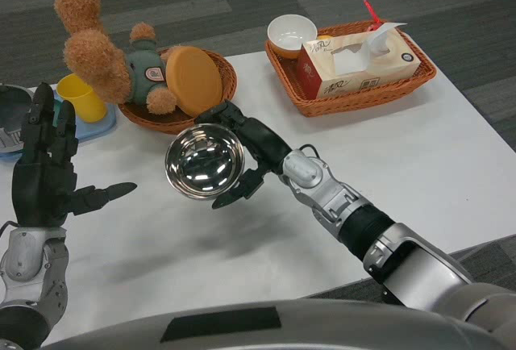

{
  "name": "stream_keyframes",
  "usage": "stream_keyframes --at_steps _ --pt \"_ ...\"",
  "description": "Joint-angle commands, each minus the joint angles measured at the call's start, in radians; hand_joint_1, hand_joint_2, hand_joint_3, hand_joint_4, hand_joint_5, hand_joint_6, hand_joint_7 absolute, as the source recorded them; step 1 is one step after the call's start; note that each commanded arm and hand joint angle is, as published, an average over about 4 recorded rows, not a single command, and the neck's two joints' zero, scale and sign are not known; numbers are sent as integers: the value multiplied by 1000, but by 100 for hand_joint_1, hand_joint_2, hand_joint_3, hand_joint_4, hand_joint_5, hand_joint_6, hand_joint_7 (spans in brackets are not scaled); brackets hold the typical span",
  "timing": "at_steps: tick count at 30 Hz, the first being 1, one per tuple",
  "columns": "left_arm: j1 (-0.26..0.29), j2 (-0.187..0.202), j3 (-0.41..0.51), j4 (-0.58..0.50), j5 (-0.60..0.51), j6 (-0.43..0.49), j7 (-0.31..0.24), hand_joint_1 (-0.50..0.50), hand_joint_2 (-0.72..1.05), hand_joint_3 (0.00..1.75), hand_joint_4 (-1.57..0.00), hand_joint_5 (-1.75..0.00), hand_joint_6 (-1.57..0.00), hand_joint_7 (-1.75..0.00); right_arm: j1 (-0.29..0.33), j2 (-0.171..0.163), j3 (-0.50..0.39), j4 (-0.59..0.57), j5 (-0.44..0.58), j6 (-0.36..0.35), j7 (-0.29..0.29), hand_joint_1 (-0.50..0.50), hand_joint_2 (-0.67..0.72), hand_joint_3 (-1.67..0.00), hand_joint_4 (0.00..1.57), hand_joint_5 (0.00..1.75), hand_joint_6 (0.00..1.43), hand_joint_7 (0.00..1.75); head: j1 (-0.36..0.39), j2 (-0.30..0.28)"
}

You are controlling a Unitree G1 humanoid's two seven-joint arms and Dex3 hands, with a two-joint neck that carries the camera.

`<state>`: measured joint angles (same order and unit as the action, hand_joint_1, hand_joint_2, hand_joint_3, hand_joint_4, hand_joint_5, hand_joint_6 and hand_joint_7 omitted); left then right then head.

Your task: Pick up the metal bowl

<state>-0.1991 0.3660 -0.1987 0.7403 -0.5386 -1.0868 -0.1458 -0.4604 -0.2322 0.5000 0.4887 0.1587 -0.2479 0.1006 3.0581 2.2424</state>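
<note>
Metal bowl (205, 160) held at rim by right hand (246, 152) fingers, apparently clear of surface (387, 156); smooth rim risks slipping; left hand (47, 174) spread wide, empty.

The white tabletop (419, 164) carries a round wicker basket (222, 84) near its far edge, a rectangular wicker basket (355, 100) at the far right corner, and a blue tray (101, 128) at the far left.
</note>
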Motion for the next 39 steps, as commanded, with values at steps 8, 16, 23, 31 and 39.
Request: stream_keyframes --at_steps 8,16,23,31,39 --pt "-5 11 7 4 -6 -3 2 -50 43 9 0 0 0 0 8 -29 -143 -216 -43 251 54 -38 -41 -73 113 68 134 147 26 121" --pt "-23 12 17 1 -23 -3 2 -50 43 9 0 0 0 0 29 -42 -253 -308 -51 307 59 -38 -41 -79 111 68 134 140 22 217" --pt "-46 0 62 1 -24 -4 2 -50 43 9 0 0 0 0 62 -49 -305 -351 -66 308 59 -38 -41 -79 111 78 134 140 35 288" --pt "-88 -35 104 9 -18 -3 0 -50 43 9 0 0 0 0 90 -60 -324 -383 -69 315 59 -38 -41 -79 111 75 134 140 84 359" --pt "-113 -63 122 21 -15 -4 0 -50 43 9 0 0 0 0 97 -67 -323 -394 -69 317 59 -38 -41 -79 111 73 134 140 91 415"
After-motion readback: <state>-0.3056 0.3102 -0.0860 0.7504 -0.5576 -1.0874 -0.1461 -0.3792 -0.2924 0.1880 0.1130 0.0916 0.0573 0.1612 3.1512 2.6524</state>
